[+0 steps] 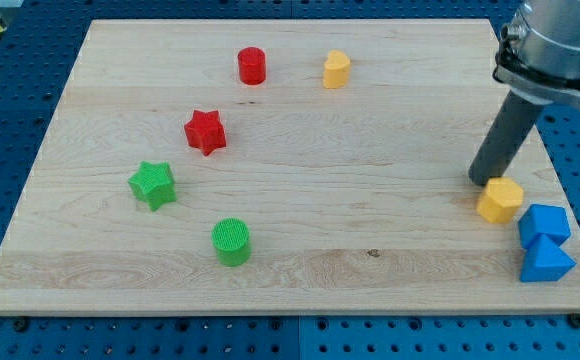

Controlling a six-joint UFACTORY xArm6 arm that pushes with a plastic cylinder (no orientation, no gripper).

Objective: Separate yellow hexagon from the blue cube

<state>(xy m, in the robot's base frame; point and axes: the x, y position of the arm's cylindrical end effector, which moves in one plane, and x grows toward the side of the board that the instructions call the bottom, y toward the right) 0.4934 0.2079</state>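
Observation:
The yellow hexagon [500, 200] lies near the board's right edge, low in the view. The blue cube [544, 225] sits just to its lower right, a small gap apart. A blue triangular block [546, 261] touches the cube from below. My tip [480, 180] rests on the board right at the hexagon's upper-left side, touching or almost touching it. The dark rod rises to the arm at the view's top right.
A red cylinder [252, 66] and a yellow heart-like block [336, 70] lie near the top. A red star [206, 132], a green star [153, 185] and a green cylinder [232, 242] lie on the left half. The wooden board [370, 250] ends just right of the blue blocks.

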